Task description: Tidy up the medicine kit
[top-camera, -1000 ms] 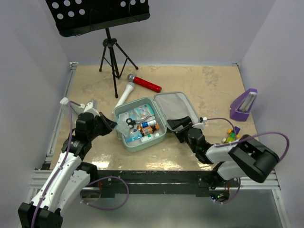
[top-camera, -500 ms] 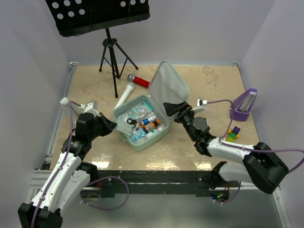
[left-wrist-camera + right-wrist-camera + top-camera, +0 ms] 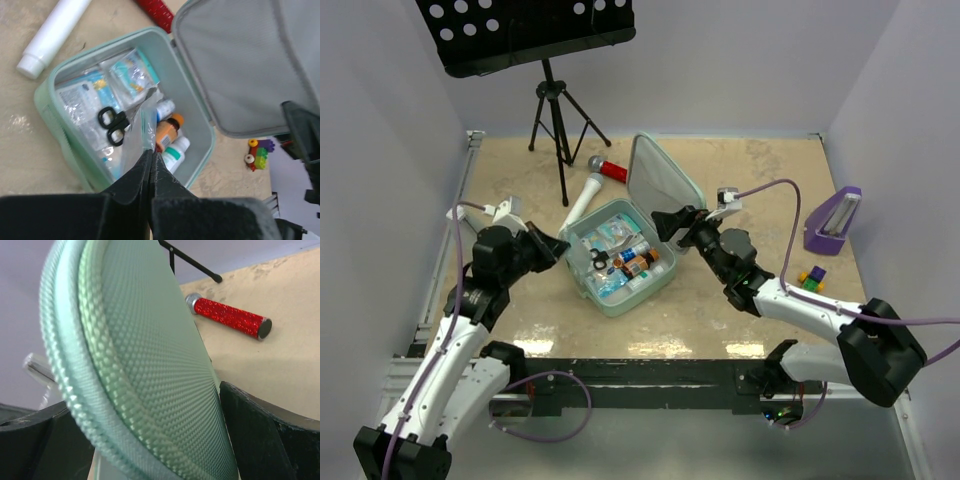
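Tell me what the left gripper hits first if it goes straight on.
Left gripper, pinching a clear plastic bag, points into the open medicine kit; it would likely press into the bottles beside the scissors first, though depth is unclear.

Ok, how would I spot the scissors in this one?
Find the mint-green medicine kit, open in the middle with its lid raised. Inside, on the clear packets, lie small scissors. Their black loop handles set them apart from the orange and white bottles beside them.

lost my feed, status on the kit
Left gripper shut on clear bag over medicine kit. Right gripper open, straddling raised lid. Bag may block lid.
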Controlling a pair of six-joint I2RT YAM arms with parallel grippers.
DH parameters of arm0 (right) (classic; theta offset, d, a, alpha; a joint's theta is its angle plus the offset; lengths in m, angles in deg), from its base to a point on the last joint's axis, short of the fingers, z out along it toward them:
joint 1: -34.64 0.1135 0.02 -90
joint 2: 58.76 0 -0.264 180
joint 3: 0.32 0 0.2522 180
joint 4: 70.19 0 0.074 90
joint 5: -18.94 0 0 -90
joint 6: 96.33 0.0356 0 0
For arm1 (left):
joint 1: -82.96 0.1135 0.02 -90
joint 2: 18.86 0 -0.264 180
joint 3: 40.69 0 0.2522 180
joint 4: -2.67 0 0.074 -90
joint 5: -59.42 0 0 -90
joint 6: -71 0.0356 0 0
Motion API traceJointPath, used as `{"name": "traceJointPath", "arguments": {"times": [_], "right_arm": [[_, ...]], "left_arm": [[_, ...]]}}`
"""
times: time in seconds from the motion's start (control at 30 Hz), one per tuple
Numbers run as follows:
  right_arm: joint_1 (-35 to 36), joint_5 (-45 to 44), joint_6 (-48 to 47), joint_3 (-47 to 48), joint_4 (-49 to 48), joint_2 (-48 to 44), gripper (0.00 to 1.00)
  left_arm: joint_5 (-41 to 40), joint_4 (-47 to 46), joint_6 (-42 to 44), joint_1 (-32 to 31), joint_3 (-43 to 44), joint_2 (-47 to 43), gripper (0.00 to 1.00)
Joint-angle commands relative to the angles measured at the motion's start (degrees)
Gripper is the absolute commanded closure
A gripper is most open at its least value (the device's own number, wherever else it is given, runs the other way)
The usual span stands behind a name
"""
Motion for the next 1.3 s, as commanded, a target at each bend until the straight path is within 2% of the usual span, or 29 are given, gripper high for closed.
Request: {"name": "traceJointPath", "arguments": {"times": [0.0,0.47,0.5,0.73,1.27], "right_arm": [[-0.24,2.38,-5.64,2.79,3.12,-1.26,0.02],[-0.24,5.46,-10.03,2.35,4.26,-1.18,0.02],[-0.15,5.37,-10.47,2.87,4.70,-1.00,0.02],[-0.15,5.81,-11.00,4.37,6.81,-0.30,0.02],[-0.15,7.83,-12.59,4.19,8.75,-1.26,0.03]], "left_arm": [[2.46,-7.65,-4.28,-0.11,6.18,1.36,1.00],[6.76,-20.13,-12.02,-1.42,21.30,17.26,1.00],[6.42,-23.53,-12.72,-2.21,22.62,18.49,1.00],[-1.66,-24.61,-13.60,-12.67,32.55,28.86,1.00],[-14.32,-25.06,-20.19,-20.49,41.34,39.50,1.00]]}}
